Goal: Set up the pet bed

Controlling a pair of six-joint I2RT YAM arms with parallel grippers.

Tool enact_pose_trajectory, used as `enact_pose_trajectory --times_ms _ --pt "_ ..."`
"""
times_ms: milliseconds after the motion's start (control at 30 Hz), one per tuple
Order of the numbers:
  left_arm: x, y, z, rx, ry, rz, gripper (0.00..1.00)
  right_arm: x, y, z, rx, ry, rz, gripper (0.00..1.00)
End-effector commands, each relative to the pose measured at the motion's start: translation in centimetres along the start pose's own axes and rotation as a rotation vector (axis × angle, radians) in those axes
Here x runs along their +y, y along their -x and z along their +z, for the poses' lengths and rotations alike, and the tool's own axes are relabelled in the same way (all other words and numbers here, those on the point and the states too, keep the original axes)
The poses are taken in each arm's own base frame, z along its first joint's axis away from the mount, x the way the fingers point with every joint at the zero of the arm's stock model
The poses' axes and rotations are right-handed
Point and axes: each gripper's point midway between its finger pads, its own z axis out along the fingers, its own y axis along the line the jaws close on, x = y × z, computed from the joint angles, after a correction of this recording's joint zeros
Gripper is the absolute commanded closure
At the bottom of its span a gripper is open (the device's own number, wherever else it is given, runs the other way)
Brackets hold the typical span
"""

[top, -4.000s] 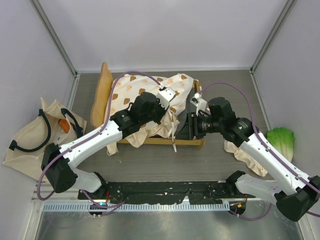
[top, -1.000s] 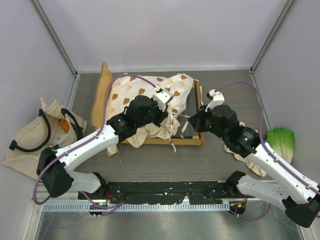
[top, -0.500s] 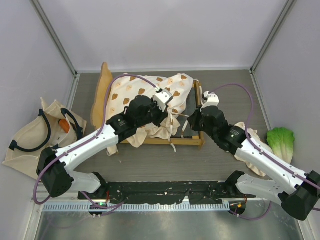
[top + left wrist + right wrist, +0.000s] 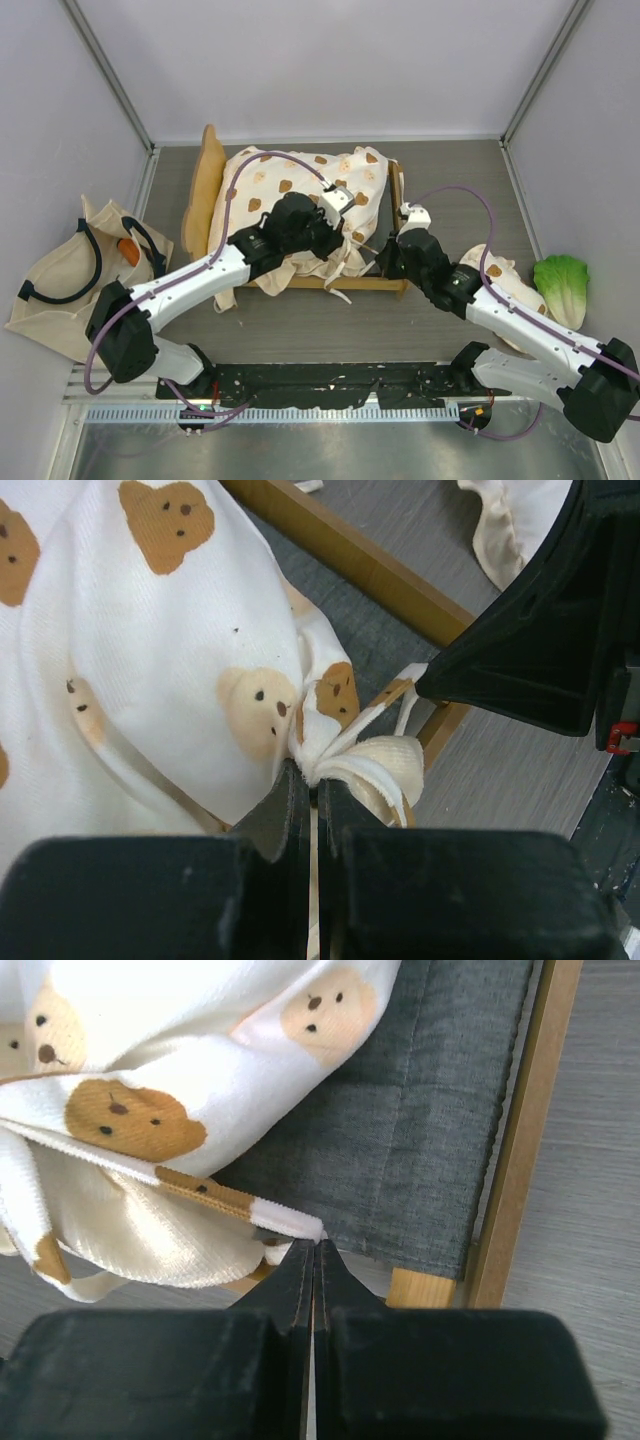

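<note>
Closer to the pet bed [image 4: 385, 283], the right pincer [image 4: 314, 1250] pinches a tie [image 4: 285, 1222] of the cushion [image 4: 150, 1050]; the left pincer [image 4: 313, 780] pinches its bunched corner. Bed sits just ahead of both. Cloth seems light, limp; corners grip best.

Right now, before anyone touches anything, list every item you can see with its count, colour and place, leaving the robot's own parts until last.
bed frame: one, light wood, centre
fabric base: one, grey, inside the frame, uncovered at one end
cushion: one, cream with brown bears, rumpled over the base
tote bag: one, beige with black handles, far left
small item: one, orange, at the bag's mouth; too small to identify
lettuce toy: one, green, far right
loose cloth: one, cream, under the right arm
left arm: one, white and black, jaws shut on the cushion's bunched corner
right arm: one, white and black, jaws shut on a cushion tie
</note>
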Motion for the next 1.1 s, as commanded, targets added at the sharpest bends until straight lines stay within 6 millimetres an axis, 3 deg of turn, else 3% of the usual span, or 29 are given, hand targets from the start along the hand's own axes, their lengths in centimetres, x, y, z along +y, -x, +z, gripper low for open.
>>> enact_pose_trajectory --times_ms 0,200,367,533,600,633,700,833,967,1067 --pt "0.2 1.2 0.4 -0.020 -0.009 -0.034 1.00 -1.2 -1.7 -0.2 0.042 -0.028 -0.001 0.97" --pt "-0.7 1.3 1.5 0.001 -0.046 -0.077 1.00 0.1 -3.5 0.0 0.118 0.043 -0.005 0.89" --pt "-1.7 -1.5 2.5 0.082 -0.070 -0.079 1.00 -2.0 -5.0 -0.5 0.159 -0.039 -0.029 0.85" --pt "-2.9 -3.2 3.0 0.156 -0.098 -0.108 0.99 -1.8 -4.5 -1.5 0.168 -0.024 -0.054 0.73" --pt "-3.3 -3.1 3.1 0.158 -0.119 -0.119 0.93 -1.6 -3.5 -2.2 0.138 -0.015 -0.050 0.64" --pt "-3.8 -2.9 3.1 0.159 -0.135 -0.129 0.83 -1.2 -2.5 -3.0 0.099 0.004 -0.034 0.60" --pt "-4.4 -2.6 3.0 0.167 -0.166 -0.142 0.74 -0.9 -1.1 -4.0 0.050 0.022 -0.014 0.48" --pt "-4.9 -1.6 2.5 0.149 -0.186 -0.155 0.55 -2.5 1.4 -6.0 -0.069 -0.059 0.041 0.43" --pt "-5.3 -0.5 1.5 0.137 -0.195 -0.161 0.40 -4.8 1.2 -6.5 -0.086 -0.180 0.094 0.40" --pt "-4.9 -0.2 0.6 0.149 -0.168 -0.153 0.31 -5.4 0.5 -5.9 -0.062 -0.219 0.112 0.39"
